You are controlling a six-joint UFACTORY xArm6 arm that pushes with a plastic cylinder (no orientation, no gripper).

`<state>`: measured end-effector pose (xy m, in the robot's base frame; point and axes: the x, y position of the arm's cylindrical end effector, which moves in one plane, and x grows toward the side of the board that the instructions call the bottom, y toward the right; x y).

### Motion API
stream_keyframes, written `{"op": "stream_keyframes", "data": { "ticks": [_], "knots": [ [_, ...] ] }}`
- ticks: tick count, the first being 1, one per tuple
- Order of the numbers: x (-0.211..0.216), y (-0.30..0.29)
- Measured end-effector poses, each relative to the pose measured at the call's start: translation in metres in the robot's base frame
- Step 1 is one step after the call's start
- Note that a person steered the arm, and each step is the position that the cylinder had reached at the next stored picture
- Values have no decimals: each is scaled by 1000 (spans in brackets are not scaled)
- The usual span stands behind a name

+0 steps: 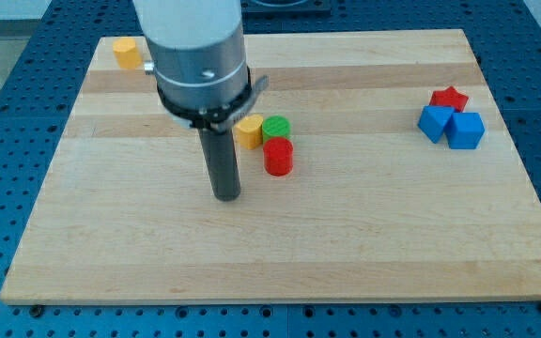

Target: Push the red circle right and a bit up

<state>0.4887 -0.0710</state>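
Push not yet begun. Red circle point(278, 156) sits mid-surface, touching the green circle point(276, 128) beside the yellow block point(248, 132). My tip point(226, 195) — a plain rod end effector, holding nothing — stands near its left, apart.

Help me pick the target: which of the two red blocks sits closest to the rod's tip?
The red circle, just right of my tip, below the green block. The red star lies far right.
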Motion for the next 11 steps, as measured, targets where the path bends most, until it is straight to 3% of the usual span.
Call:
{"op": "stream_keyframes", "data": {
  "ticks": [1, 2, 3, 4, 5, 7, 8, 9, 10, 11],
  "knots": [
    [-34, 14],
    [-53, 70],
    [-49, 81],
    [-15, 65],
    [-6, 94],
    [-78, 128],
    [-100, 124],
    [-87, 136],
    [-106, 143],
    [-153, 116]
  ]
}}
